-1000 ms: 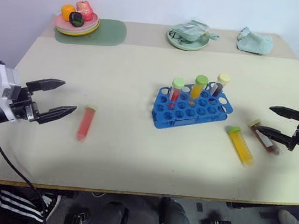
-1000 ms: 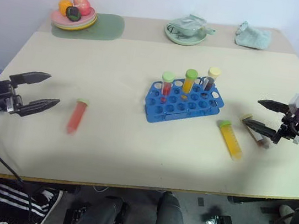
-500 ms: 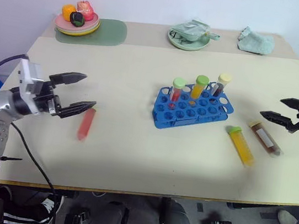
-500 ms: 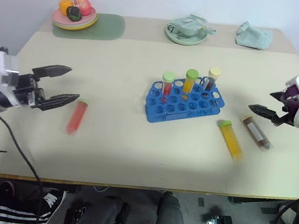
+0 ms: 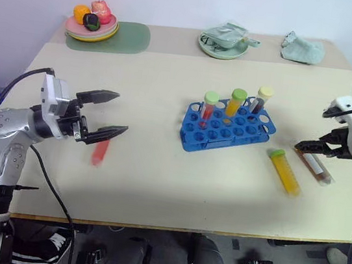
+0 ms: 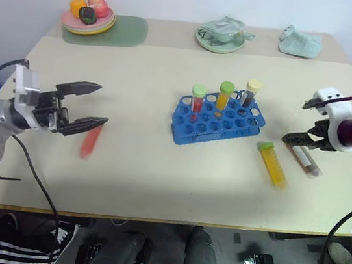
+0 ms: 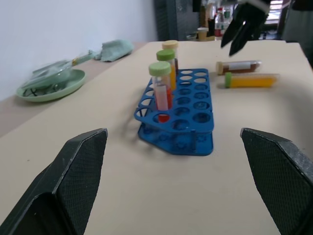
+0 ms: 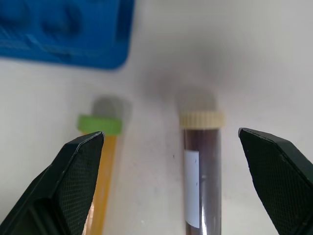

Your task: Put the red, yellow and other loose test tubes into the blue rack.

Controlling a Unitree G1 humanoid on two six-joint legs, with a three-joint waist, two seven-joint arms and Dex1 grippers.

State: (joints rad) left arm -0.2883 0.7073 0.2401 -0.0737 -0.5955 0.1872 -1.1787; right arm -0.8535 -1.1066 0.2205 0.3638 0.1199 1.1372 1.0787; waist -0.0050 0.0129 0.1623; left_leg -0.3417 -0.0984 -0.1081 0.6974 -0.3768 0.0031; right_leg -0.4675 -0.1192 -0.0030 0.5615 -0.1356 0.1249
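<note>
Right gripper hangs tilted down over the brown tube, jaws spread wide, nothing held. That tube lies flat on the table, pale cap toward the blue rack, long axis running away from the rack; the yellow tube lies just beside it, roughly parallel. Right wrist view shows only the pale cap between the fingers. Left gripper is also wide open and empty, right over the red tube's cap end.
</note>
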